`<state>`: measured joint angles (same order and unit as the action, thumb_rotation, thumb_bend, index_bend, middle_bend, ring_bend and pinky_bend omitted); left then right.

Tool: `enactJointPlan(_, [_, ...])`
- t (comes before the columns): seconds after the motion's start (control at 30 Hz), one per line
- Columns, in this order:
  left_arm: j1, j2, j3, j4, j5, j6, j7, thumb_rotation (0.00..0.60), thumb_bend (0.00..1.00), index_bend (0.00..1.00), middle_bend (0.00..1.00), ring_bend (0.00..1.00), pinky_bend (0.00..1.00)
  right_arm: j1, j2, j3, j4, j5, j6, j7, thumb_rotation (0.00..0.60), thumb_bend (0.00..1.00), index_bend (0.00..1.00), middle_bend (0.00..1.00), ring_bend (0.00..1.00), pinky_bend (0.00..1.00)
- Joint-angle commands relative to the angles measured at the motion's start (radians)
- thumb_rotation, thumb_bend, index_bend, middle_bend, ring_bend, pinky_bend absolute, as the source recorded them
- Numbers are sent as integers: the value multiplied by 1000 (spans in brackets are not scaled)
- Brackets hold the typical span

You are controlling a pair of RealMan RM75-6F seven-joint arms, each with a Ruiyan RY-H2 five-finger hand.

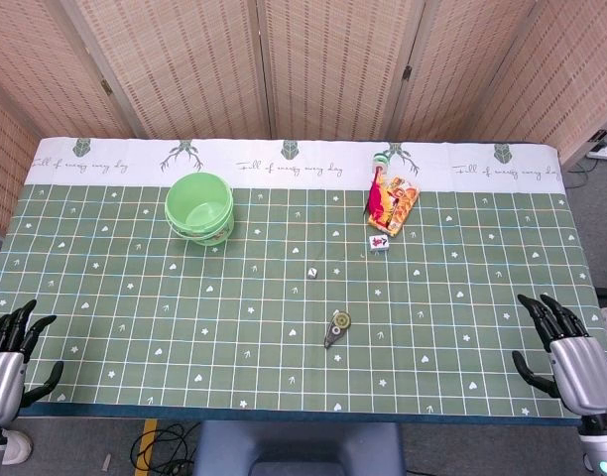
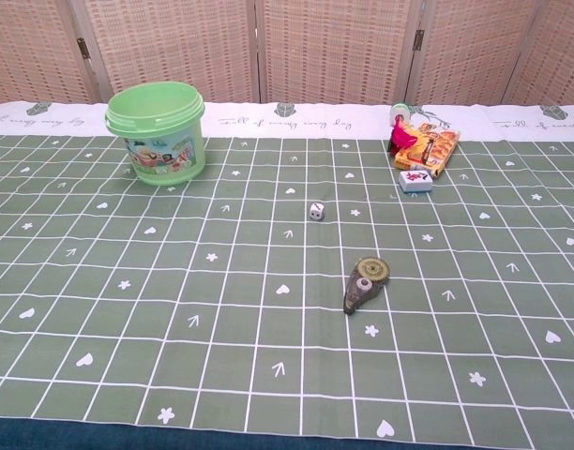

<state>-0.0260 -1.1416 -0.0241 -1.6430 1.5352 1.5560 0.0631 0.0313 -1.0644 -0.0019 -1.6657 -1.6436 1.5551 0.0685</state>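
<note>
Left robot hand (image 1: 8,362) and right robot hand (image 1: 571,357) rest spread, holding nothing, at the table (image 1: 135,317) edges; its cloth border bears cursive lettering; a correction tape dispenser (image 1: 337,326) lies mid-table.

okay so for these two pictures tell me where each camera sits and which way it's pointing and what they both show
Head view: high above the near table edge, looking steeply down on the whole green cloth; the left hand and right hand show at the bottom corners, fingers apart, holding nothing.
Chest view: low at the near edge, looking across the table toward the folding screens; none of the robot's body shows.
Shared: the green bucket, die, correction tape, mahjong tile and snack packet.
</note>
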Motion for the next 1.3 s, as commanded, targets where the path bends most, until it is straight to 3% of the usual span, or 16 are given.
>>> enactJointPlan(0.03, [0, -1, -1, 1, -1, 0, -1, 600, 386, 201, 17, 25, 92, 0, 0, 1, 0, 0, 0, 0, 600, 332, 61, 174, 104, 181])
enactJointPlan(0.5, [1, -1, -2, 3, 0, 4, -3, 600, 386, 201, 17, 25, 92, 10, -4, 10, -1, -16, 7, -7, 600, 331, 63, 190, 122, 181])
enactJointPlan(0.73, [-1, -4, 1, 0, 10, 4, -5, 600, 386, 201, 17, 25, 92, 78, -26, 54, -33, -45, -30, -57, 600, 331, 132, 273, 210, 242])
enactJointPlan(0.97, [4, 0, 5, -3, 17, 12, -8, 600, 386, 201, 17, 25, 92, 218, -81, 126, -73, -9, -190, -155, 600, 314, 184, 352, 296, 335])
enactJointPlan(1.2, [15, 5, 8, 0, 13, 22, -18, 600, 386, 201, 17, 25, 92, 380, -180, 215, -99, 154, -401, -316, 600, 199, 188, 389, 341, 386])
enactJointPlan(1.3, [20, 7, 10, 2, 11, 26, -22, 600, 387, 201, 17, 25, 92, 442, -234, 244, -80, 219, -463, -381, 600, 141, 200, 422, 413, 442])
